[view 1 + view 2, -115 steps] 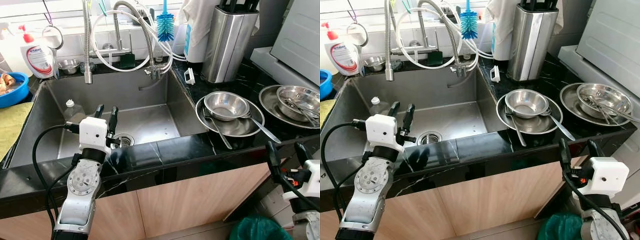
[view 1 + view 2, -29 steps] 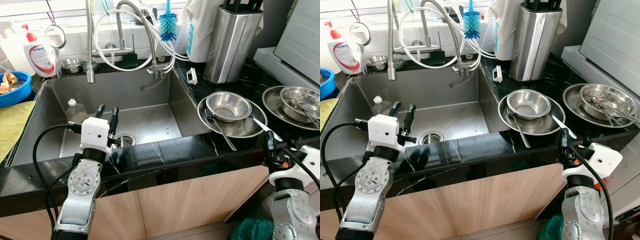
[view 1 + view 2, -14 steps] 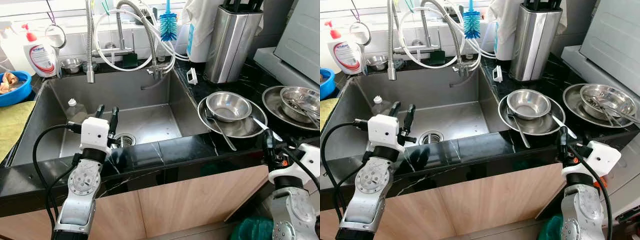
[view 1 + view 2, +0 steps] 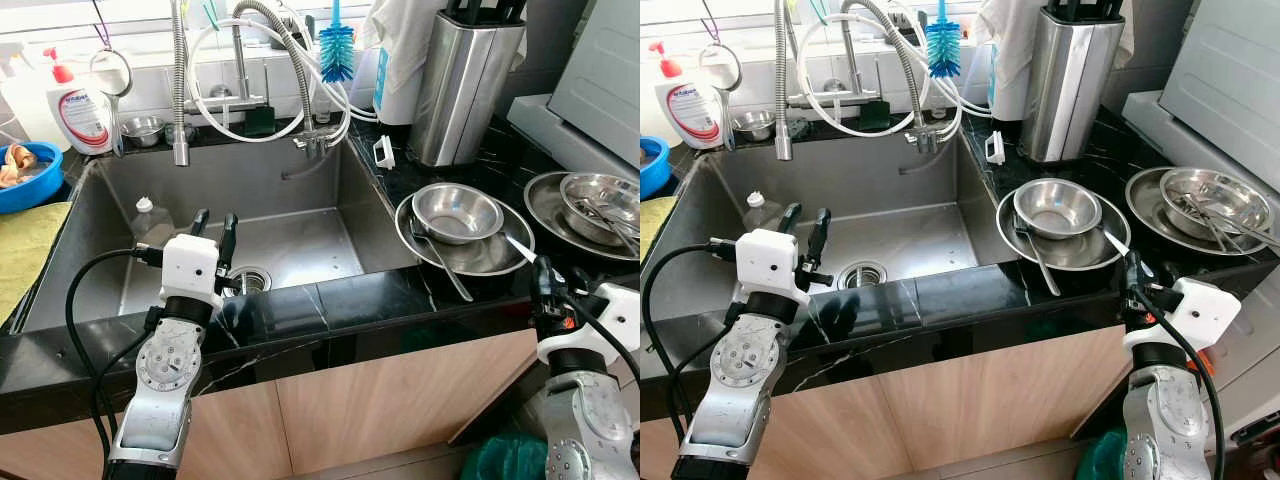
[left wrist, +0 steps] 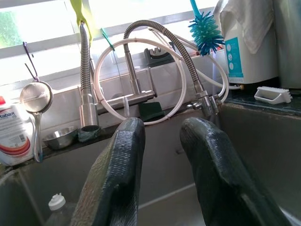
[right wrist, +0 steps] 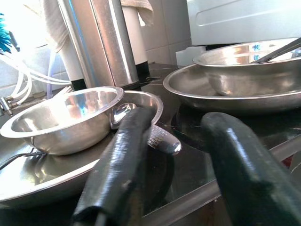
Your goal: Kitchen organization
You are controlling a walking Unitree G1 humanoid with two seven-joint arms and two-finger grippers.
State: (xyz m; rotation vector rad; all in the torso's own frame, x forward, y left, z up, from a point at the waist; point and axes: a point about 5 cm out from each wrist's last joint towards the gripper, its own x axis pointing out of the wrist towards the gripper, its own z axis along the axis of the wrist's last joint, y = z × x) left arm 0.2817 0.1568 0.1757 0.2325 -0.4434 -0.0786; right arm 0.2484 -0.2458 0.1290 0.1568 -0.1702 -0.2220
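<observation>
A small steel bowl (image 4: 456,212) sits on a round steel plate (image 4: 480,255) on the black counter right of the sink, with a fork (image 4: 436,262) and a spoon (image 4: 518,245) lying on the plate. My right gripper (image 4: 560,276) is open at the counter's front edge, just before the spoon's handle (image 6: 162,140), which lies between its fingers (image 6: 122,155) in the right wrist view. My left gripper (image 4: 213,230) is open and empty above the sink's front edge, pointing at the faucet (image 5: 136,89).
A second plate with a bowl and utensils (image 4: 590,200) is at the far right. The sink (image 4: 300,180) holds a plastic bottle (image 4: 145,220). A knife block (image 4: 465,80), blue brush (image 4: 337,50), soap bottle (image 4: 80,115) and blue bowl (image 4: 25,175) line the back.
My right gripper has moved a little at the counter's front edge by the spoon handle, shifting slightly right in the last second. The left arm has not moved.
</observation>
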